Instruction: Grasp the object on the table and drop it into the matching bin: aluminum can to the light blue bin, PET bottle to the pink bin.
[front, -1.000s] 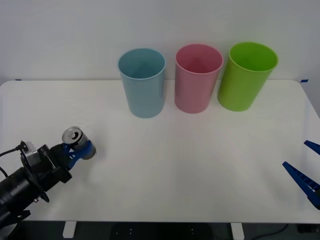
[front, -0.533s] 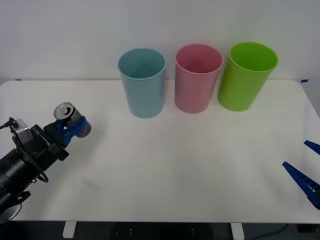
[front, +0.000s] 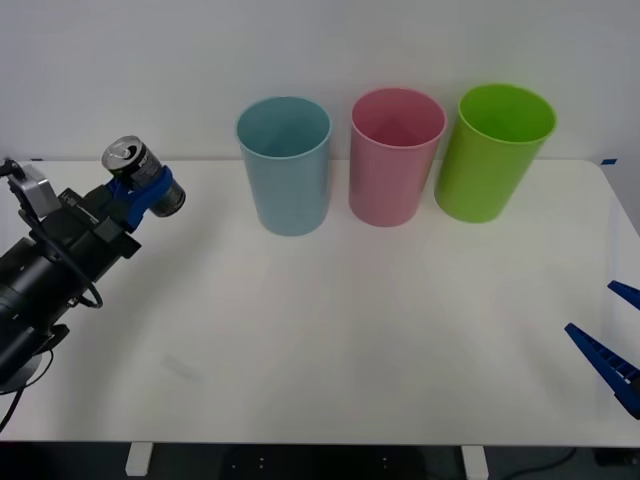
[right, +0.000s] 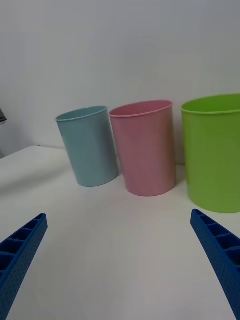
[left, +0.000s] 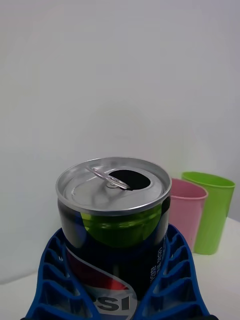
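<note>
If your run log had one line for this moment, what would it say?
left gripper: shut on aluminum can, above table | right gripper: open, idle | next: light blue bin

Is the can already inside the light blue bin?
No, the aluminum can is held in the left gripper above the table, well to the left of the light blue bin.
</note>
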